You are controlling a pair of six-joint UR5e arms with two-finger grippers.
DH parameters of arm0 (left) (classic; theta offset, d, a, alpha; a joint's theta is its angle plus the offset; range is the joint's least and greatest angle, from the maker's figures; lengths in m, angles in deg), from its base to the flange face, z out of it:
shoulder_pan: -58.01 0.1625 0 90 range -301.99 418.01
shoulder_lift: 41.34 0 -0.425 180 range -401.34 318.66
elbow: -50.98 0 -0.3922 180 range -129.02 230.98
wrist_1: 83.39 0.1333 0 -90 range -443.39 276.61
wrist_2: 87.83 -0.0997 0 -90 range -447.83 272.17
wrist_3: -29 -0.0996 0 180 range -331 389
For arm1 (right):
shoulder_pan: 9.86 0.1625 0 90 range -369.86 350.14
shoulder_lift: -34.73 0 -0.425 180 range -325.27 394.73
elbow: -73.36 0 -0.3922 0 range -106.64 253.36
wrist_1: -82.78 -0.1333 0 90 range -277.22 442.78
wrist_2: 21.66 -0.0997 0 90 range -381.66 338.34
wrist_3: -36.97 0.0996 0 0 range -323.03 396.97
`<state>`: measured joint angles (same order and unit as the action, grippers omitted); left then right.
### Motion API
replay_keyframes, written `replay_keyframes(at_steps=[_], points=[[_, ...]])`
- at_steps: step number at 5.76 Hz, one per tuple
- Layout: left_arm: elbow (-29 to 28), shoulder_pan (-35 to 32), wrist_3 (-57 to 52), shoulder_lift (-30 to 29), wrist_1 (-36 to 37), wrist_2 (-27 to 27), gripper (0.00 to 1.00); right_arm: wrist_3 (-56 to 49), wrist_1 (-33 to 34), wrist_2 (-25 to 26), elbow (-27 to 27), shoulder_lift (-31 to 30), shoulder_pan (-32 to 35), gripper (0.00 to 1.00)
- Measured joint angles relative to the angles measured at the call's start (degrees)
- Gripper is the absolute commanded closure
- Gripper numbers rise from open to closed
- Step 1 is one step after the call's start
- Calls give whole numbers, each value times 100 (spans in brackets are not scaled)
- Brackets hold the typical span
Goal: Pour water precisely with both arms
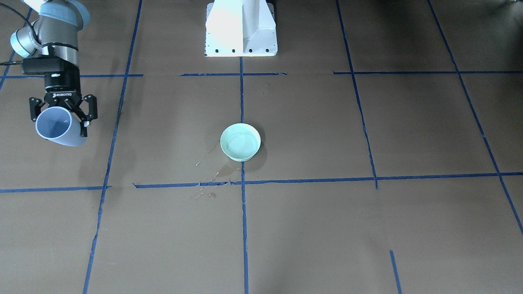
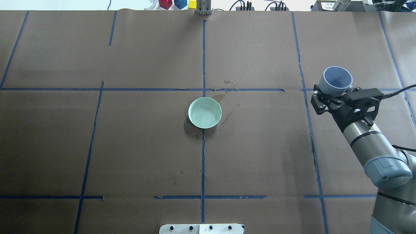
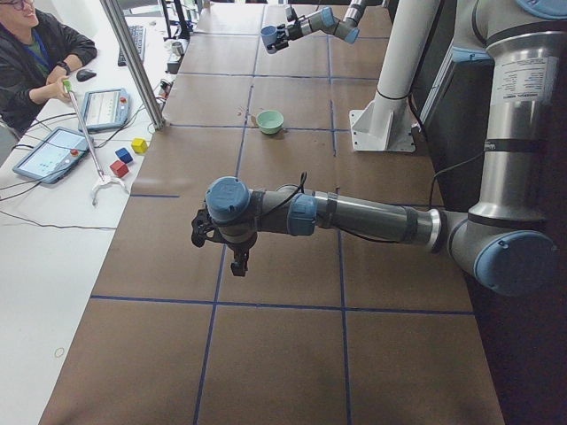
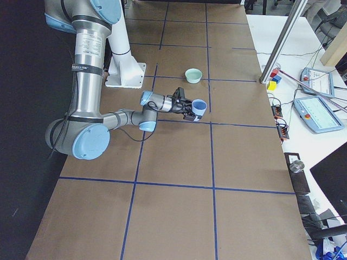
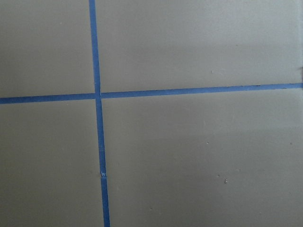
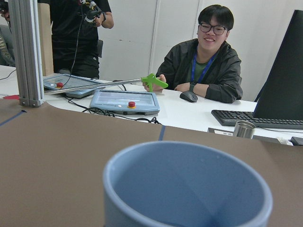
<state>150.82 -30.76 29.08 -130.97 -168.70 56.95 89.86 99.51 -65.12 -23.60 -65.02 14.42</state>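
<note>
**At the bowl's [image 2: 204,112] 3 o'clock: cup [image 2: 335,80] held clear**

Overhead, the right arm [image 2: 367,143] is well apart from the bowl; its right gripper [image 2: 334,91] clasps the tilted cup. Water [image 2: 228,81] glints as spilled drops at the bowl's 1 o'clock. Pouring looks finished; next, set the cup down level. Only the left-side view shows the left gripper [image 3: 232,257], wide open; only the right wrist view shows the cup's seemingly dry interior.

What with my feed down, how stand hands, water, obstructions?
Right hand shut on blue-grey plastic cup. Left hand: open. Spilled water glints beside round pale-green bowl. Nothing between cup and bowl.
</note>
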Motion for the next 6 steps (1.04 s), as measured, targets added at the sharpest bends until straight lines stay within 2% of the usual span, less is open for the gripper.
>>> replay_keyframes(at_steps=[3,6], points=[[59,2,0,1,-4,-2,0,60,-1267,279,1062,-439,-15,99],[63,0,0,10,-4,-2,0,294,-1468,747,1535,-427,-220,98]])
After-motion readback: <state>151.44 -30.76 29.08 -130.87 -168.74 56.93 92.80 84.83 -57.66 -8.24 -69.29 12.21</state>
